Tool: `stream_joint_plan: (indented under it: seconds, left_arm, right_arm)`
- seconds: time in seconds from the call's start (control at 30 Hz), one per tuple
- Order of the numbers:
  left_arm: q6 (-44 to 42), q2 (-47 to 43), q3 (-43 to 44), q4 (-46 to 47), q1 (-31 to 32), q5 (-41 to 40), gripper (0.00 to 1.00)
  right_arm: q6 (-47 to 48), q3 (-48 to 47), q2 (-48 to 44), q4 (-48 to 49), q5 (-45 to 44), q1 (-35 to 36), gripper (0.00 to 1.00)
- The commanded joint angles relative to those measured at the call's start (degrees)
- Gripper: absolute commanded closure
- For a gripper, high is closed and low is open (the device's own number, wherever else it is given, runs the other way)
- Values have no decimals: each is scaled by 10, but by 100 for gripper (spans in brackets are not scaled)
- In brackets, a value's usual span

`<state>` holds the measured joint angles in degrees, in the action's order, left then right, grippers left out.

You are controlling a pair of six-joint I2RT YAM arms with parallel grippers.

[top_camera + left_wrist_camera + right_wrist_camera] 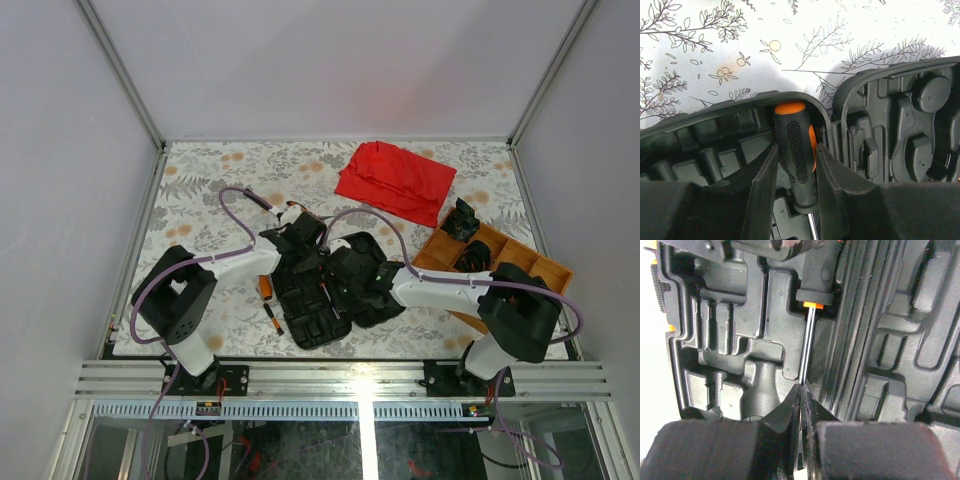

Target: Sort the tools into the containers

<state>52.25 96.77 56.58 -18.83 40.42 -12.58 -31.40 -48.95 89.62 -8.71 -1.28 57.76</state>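
Left wrist view: my left pincer is clamped on the black-and-orange handle of a screwdriver, with one finger pressed against each side of the grip. The screwdriver lies inside the open tool case, in a moulded slot, with its orange butt right against the rounded end wall. The other half of the case lies just beside it, on the right of this view, with its moulded recesses facing up.

In the right wrist view, my right pincer is narrow. Its fingertips are pinched on the steel shaft of that screwdriver. The shaft runs straight from the orange collar at the handle down to my fingertips, close to the ridge where the two halves of the case meet.

From the top external view, the case lies opened flat near the front edge of the floral table, and both my wrists meet over it. Just left of the case, two loose tools lie on the table: a small orange-handled tool and, nearer the edge, a slim tool. Both are too small for me to tell their kind. A crumpled red cloth lies at the far side, well apart from the case. A wooden tray sits at the right edge, holding dark things I cannot make out
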Motion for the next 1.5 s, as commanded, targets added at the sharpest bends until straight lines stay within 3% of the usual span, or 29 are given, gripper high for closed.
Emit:
stream_joint_plan:
  seconds: [0.0, 0.4, 0.57, 0.97, 1.47]
  left_arm:
    - [4, 17, -26, 0, 2, -3, 87]
    - [9, 17, -44, 7, 2, 1, 89]
    - [4, 29, -42, 7, 2, 6, 100]
    - [-11, 50, -44, 8, 7, 12, 100]
    - [-36, 90, -34, 3, 19, 28, 100]
  right_arm:
    - [-11, -23, 43, -72, -40, 16, 98]
    - [-45, -50, 101, -139, -83, 23, 99]
    - [-60, -44, 123, -151, -67, 23, 100]
    - [-89, -7, 201, -125, -39, 24, 100]
    - [-107, -3, 310, -136, -64, 24, 100]
